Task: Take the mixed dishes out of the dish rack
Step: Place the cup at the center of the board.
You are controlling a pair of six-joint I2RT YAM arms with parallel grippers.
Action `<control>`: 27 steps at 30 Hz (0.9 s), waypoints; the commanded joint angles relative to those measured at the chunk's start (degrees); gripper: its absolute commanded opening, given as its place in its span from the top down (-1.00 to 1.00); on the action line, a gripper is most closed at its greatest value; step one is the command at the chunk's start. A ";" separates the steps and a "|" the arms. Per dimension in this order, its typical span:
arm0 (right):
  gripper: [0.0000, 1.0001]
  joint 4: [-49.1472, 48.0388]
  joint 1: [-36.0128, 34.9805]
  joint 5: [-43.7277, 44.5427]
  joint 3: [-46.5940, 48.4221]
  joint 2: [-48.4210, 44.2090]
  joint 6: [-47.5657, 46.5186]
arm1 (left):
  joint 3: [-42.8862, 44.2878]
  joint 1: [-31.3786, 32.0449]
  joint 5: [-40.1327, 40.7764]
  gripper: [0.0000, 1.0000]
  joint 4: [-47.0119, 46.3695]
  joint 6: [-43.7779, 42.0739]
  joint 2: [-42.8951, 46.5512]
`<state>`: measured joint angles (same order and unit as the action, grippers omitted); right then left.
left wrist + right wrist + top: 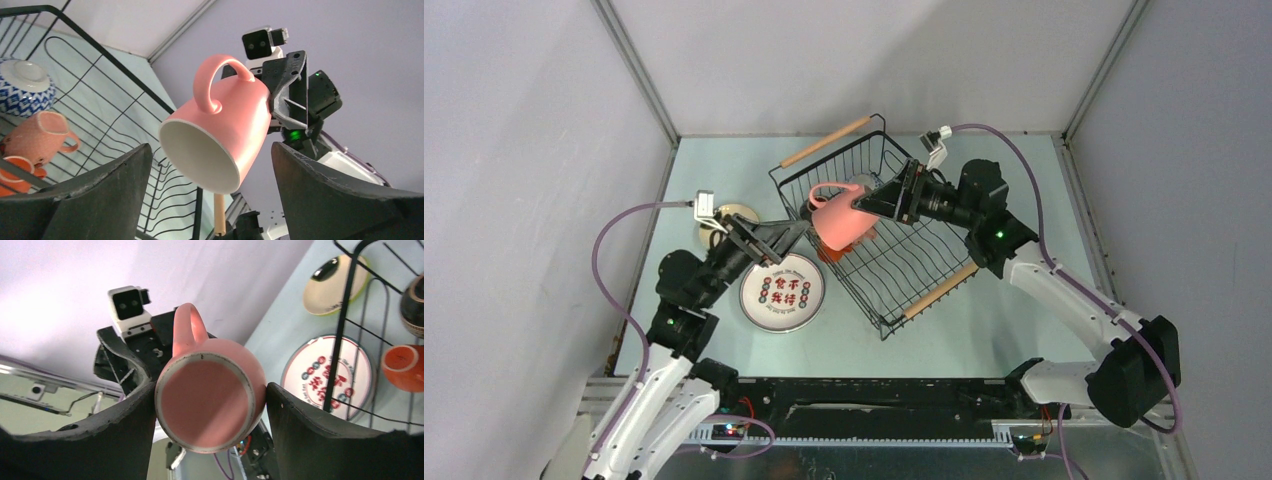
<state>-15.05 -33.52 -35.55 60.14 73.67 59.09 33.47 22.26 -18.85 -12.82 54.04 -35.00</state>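
In the frame's centre the right gripper [858, 206] pinches the mug [834, 226] above the rack [876, 150], mouth facing the spread left gripper [796, 232].

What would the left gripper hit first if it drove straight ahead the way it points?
The left gripper would likely meet the pink mug, held mouth-first toward it by the right gripper above the dish rack. Gap is hard to judge.
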 commanded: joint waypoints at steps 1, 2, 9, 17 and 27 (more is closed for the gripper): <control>0.93 -15.51 -2.28 0.97 0.55 0.68 6.76 | -0.24 1.66 -0.60 -0.87 -7.42 3.22 -1.63; 0.93 -16.27 -2.85 1.16 0.17 1.15 7.19 | -0.36 2.24 -0.58 -0.84 -8.48 3.80 -2.13; 0.92 -21.70 -4.98 2.39 -0.77 3.82 10.36 | -2.04 4.06 0.56 -0.63 -13.41 6.90 -2.42; 0.86 -24.44 -6.24 2.33 -0.77 7.29 12.15 | -4.24 4.22 3.00 0.34 -16.13 9.97 0.08; -0.14 -18.26 -6.00 3.66 -0.77 6.48 7.80 | -1.74 4.19 8.84 1.00 -4.83 3.56 5.71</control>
<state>-32.36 -40.32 -34.28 57.95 82.28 69.80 28.95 26.68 -15.62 -22.92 64.27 -31.31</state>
